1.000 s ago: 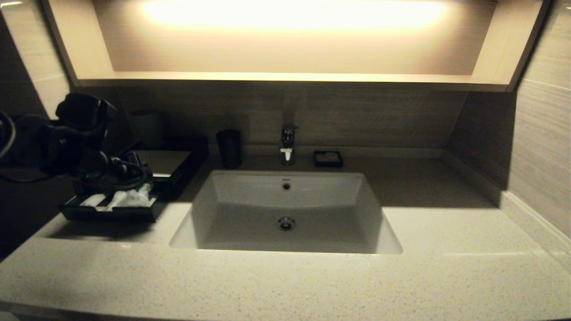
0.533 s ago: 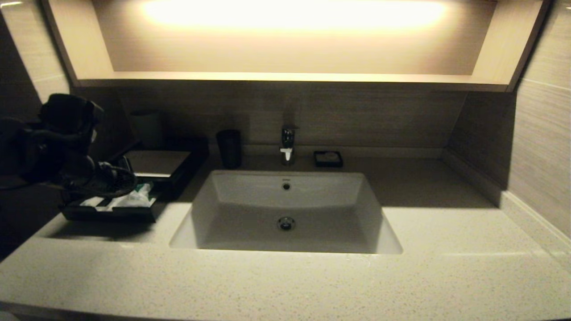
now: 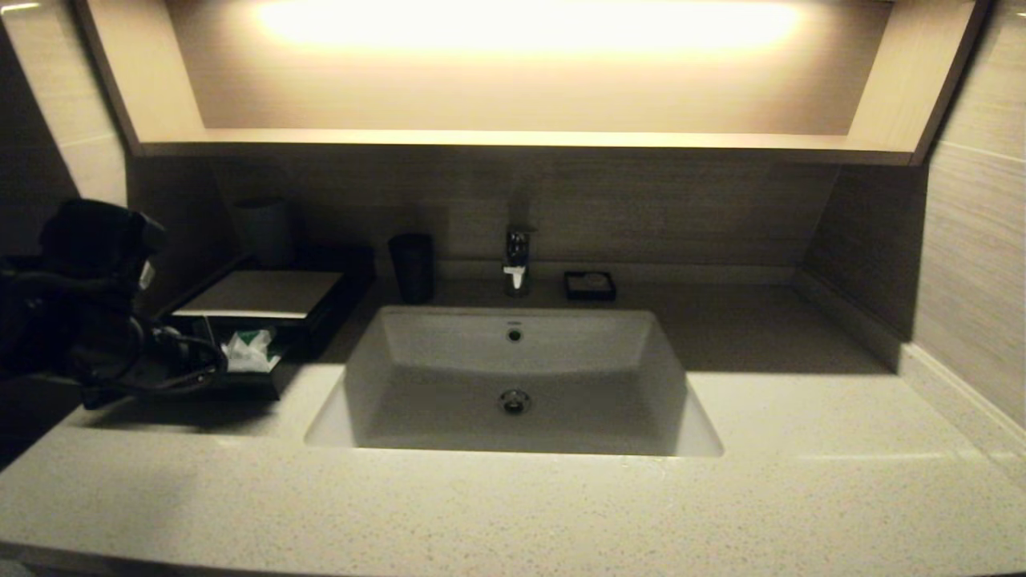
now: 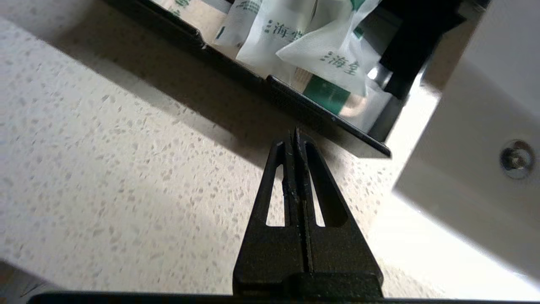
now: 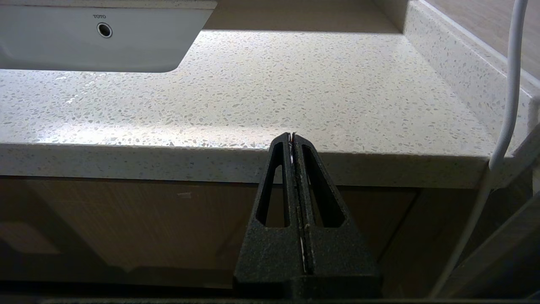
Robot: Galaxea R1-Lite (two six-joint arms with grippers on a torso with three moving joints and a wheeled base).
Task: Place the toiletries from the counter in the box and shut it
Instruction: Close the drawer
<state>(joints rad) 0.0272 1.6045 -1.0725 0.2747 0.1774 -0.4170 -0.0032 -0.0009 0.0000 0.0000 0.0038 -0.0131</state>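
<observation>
The black box [image 3: 321, 316] with a pale top panel [image 3: 264, 292] stands on the counter [image 3: 513, 505] left of the sink. Its front tray [image 4: 320, 114] is pulled out and holds several white packets with green labels [image 3: 248, 353], also seen in the left wrist view [image 4: 295, 42]. My left gripper [image 4: 294, 133] is shut and empty, low over the counter, its tip just short of the tray's front rim. In the head view my left arm [image 3: 88, 320] hides the tray's left part. My right gripper [image 5: 293, 135] is shut and parked in front of and just above the counter's front edge [image 5: 168, 162].
The white sink [image 3: 513, 377] is set in the counter's middle, with a faucet [image 3: 517, 260] behind it. A black cup [image 3: 411, 264], a small black soap dish [image 3: 590, 285] and a grey cup [image 3: 264, 228] stand at the back. A wall bounds the right side.
My left arm has drawn back to the left and lowered, from above the tray's packets to in front of the tray. The packets stay in the tray.
</observation>
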